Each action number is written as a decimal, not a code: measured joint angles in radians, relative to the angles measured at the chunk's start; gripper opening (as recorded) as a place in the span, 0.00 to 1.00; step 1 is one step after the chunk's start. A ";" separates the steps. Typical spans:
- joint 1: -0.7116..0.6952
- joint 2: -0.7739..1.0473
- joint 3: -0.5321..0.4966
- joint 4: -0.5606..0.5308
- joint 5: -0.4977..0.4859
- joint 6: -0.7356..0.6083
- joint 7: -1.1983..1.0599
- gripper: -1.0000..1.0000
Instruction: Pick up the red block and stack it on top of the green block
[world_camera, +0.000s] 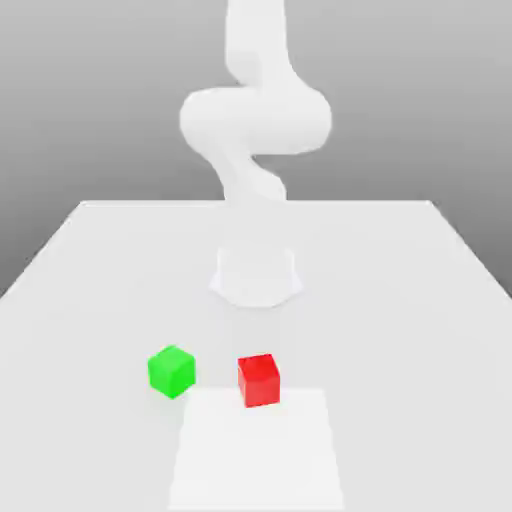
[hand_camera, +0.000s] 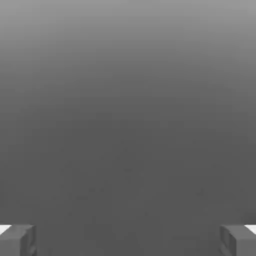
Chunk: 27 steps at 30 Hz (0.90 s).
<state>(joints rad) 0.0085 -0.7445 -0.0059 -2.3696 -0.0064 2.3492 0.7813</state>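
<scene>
A white bench (world_camera: 90, 300) stretches across the exterior view under a flat grey backdrop, its far edge running straight behind the robot. On it, nearest the camera, lies a slightly brighter white rectangle (world_camera: 258, 470).

The white arm (world_camera: 255, 120) rises from a round base (world_camera: 256, 275) at the middle of the bench, bends in a thick curve and climbs out of the picture at the top.

In the hand view, the pincer (hand_camera: 128, 240) stands wide: its two grey fingertips (hand_camera: 17, 240) sit at opposite edges of the picture with a broad gap between them, and nothing is held. Behind them is a plain grey surface.

The red block (world_camera: 259, 379) rests on the bench in front of the base, at the far edge of the brighter rectangle, one face turned almost squarely to the camera. The green block (world_camera: 171, 371) sits on the bench near it, toward the exterior view's left, turned so that a corner points at the camera. The two cubes are apart, not touching, and look about equal in size. Both lie well clear of the arm.
</scene>
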 joint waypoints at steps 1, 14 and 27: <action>0.003 0.028 -0.002 -0.034 -0.002 0.024 -0.010 0.50; 0.041 0.400 -0.042 -0.481 -0.024 0.346 -0.147 0.50; 0.027 0.884 -0.008 -0.587 0.041 0.747 -0.249 0.00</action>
<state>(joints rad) 0.0356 0.1398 -0.0135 -2.9565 0.0347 3.0964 0.5324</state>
